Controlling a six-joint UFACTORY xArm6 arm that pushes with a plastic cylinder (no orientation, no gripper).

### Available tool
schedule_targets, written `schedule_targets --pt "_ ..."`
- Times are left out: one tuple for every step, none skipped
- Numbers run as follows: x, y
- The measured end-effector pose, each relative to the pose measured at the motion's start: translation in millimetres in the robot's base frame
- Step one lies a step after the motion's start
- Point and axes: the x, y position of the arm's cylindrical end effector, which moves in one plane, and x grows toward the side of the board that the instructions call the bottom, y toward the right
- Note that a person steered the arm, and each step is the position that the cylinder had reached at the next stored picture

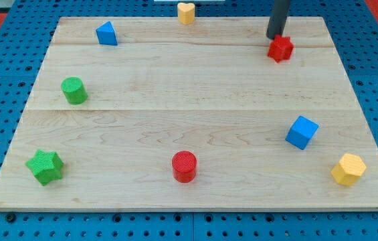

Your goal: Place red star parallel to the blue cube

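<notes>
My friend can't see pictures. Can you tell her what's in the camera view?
My tip sits just above the red star near the board's top right. The blue cube lies lower on the right, and other coloured blocks are scattered around the edges.

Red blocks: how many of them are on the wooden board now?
2. The red star is near the view's top right, touching my tip just below it. The red cylinder stands near the view's bottom centre. None seems hidden.
</notes>
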Motion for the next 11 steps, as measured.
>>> schedule_targets --pt "58.2 -0.9" --pt "16.3 -3.4" --pt "7.5 25.8" --pt "28.0 44.3" --pt "66.1 37.0" --pt "90.3 20.1" --pt "83.4 19.0" --pt "63.0 19.0" --pt "56.5 19.0" --pt "53.1 19.0" --pt "51.0 19.0"
